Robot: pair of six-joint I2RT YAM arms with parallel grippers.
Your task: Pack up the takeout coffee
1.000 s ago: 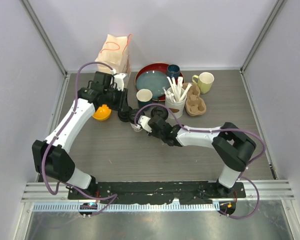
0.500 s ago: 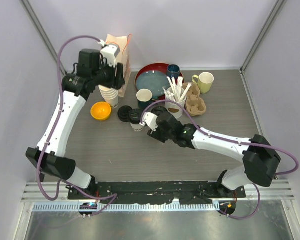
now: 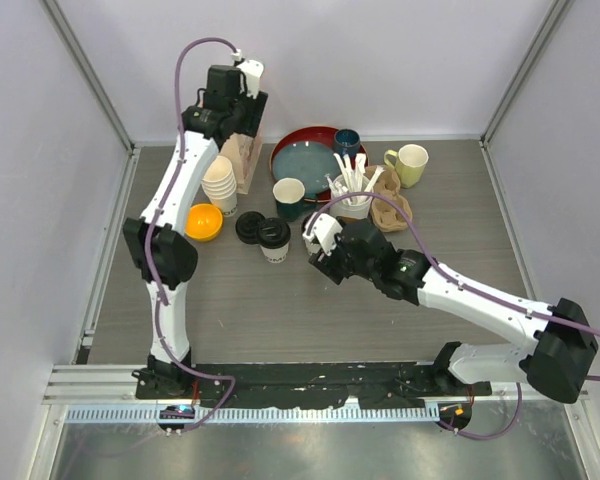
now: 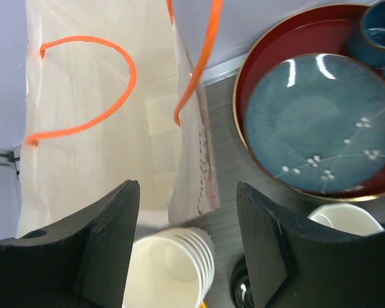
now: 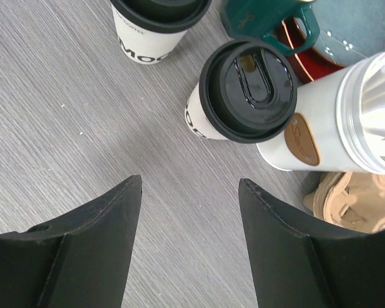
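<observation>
— Right claw (image 5: 189, 192) status?
— Spread, empty, slanted forward and down over tabletop (image 5: 64, 115), just short of 1 lidded cup (image 5: 244, 83); 2nd lidded cup (image 5: 155, 29) near it. Left claw (image 4: 186, 199) spread too, arm stretched high over paper bag (image 4: 96, 128).
— Handling?
— Light, thin walls, prob. crushable. Pinch mid-wall, gently, below lid.

Left arm (image 3: 175, 190) is seen stretched up and far back-left. Left gripper (image 4: 186, 192) is slanted, more level than down, jaws spread wide, nothing held. Right arm (image 3: 470, 295) is reached low, forward-left. Right gripper (image 5: 190, 183) is slanted about halfway between level and down, jaws spread, nothing gripped.
</observation>
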